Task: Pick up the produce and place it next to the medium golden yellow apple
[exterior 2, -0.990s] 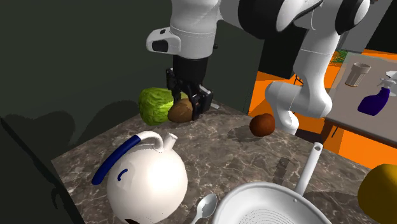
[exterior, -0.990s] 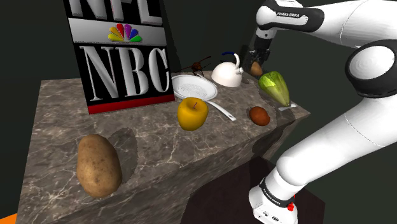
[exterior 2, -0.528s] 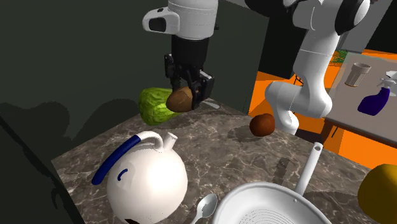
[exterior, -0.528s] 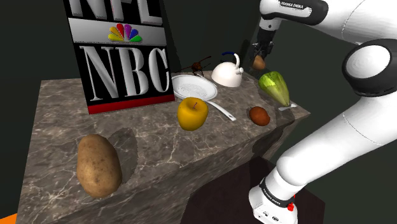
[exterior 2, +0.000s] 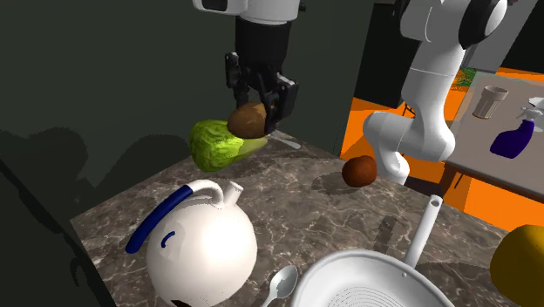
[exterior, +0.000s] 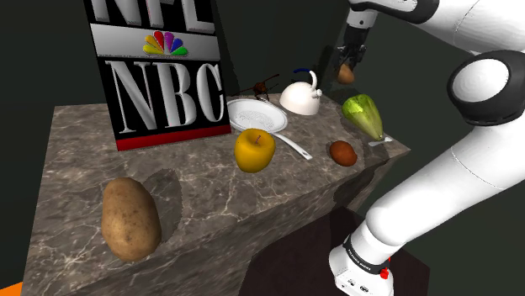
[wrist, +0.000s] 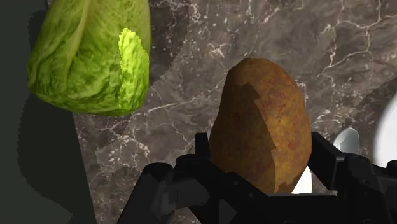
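Observation:
My gripper is shut on a small brown oval potato and holds it high above the far end of the marble counter. The golden yellow apple sits mid-counter in the shoulder view, well to the left of and below the gripper. A green lettuce head lies on the counter just beneath and beside the held potato.
A white teapot, a white colander and a spoon stand near the back. A round brown fruit, a large potato and an NBC box also occupy the counter.
The gripper has risen steadily with the brown potato clasped in it, lifting it from beside the lettuce to well above the counter.

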{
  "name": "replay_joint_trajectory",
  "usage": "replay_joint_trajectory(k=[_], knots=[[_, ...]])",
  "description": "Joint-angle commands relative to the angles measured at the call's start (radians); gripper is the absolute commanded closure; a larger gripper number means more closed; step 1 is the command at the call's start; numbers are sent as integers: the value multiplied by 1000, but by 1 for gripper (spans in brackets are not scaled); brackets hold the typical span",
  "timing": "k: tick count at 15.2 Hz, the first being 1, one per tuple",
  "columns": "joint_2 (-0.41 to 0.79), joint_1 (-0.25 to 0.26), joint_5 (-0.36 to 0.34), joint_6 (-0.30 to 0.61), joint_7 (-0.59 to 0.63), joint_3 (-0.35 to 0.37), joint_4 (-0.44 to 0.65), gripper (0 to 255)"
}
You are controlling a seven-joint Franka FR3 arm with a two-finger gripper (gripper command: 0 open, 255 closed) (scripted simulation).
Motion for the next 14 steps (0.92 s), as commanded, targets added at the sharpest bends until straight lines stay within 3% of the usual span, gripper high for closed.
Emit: replay_joint_trajectory(k=[1, 14], knots=[[-29, 15, -5, -15, 39, 25, -21, 255], [-187, 123, 30, -77, 363, 246, -171, 255]])
